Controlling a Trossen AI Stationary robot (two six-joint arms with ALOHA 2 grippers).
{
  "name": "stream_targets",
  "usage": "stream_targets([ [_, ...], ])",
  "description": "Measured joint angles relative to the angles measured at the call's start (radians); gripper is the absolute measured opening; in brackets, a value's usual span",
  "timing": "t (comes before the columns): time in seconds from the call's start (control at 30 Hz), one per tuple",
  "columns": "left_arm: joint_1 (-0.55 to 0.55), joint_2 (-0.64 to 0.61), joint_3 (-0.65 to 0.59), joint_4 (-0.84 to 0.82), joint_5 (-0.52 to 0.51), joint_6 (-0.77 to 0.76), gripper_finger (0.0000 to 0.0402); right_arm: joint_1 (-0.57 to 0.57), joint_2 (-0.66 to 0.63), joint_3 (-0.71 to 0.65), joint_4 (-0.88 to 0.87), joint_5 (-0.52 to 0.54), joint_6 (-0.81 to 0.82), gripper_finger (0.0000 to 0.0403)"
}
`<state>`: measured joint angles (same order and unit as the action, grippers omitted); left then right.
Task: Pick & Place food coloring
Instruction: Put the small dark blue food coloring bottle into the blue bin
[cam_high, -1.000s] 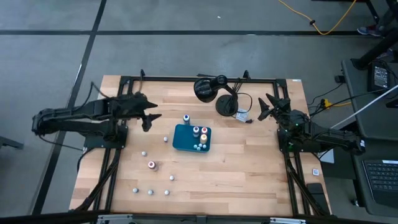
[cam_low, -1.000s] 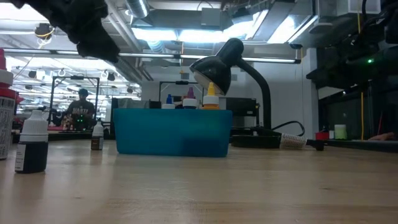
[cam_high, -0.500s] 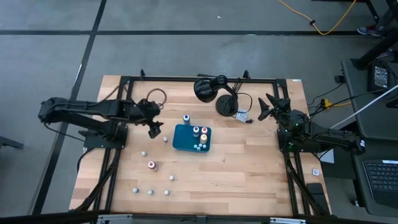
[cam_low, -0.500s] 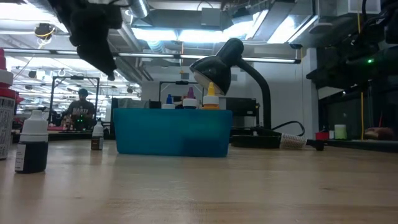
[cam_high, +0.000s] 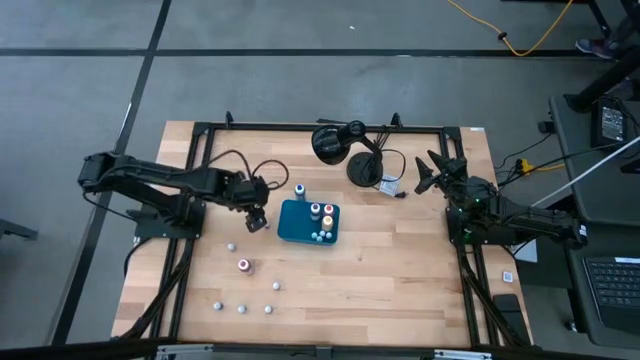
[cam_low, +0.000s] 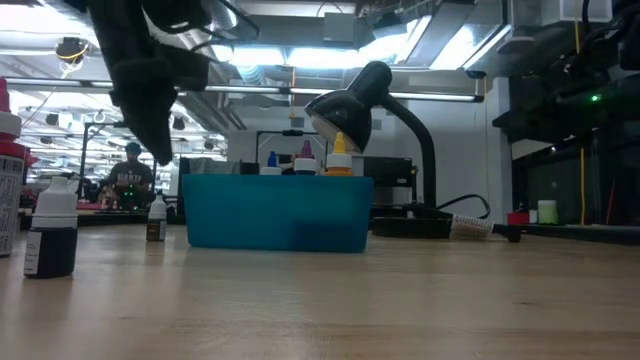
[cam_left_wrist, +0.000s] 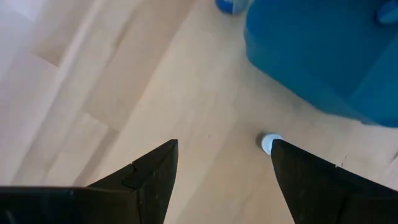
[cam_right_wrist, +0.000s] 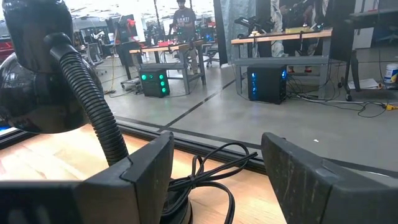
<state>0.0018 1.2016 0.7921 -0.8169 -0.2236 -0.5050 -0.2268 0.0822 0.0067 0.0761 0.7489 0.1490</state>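
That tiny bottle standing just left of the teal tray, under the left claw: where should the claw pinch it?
Probably from straight above, pinching the little bottle just below its cap. It stands upright close beside the teal tray, so the open left gripper, poised over it, should set its fingers along the tray wall, not across it.

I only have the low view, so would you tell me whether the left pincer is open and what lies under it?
Observer: The left pincer is open, pointing down at the table; a small white-capped bottle stands right beside one finger, close to the teal tray.
Operator: Thank you. And where is the right arm?
Observer: The right pincer is open near the table's right edge, beside the black desk lamp, away from the bottles.
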Motion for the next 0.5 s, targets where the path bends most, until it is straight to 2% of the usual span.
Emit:
stream_targets([
  [0.5, -0.099, 0.133, 0.0, 0.038, 0.005, -0.188, 0.0251, 0.0, 0.0, 0.0, 0.0, 0.0, 0.0, 0.0244],
])
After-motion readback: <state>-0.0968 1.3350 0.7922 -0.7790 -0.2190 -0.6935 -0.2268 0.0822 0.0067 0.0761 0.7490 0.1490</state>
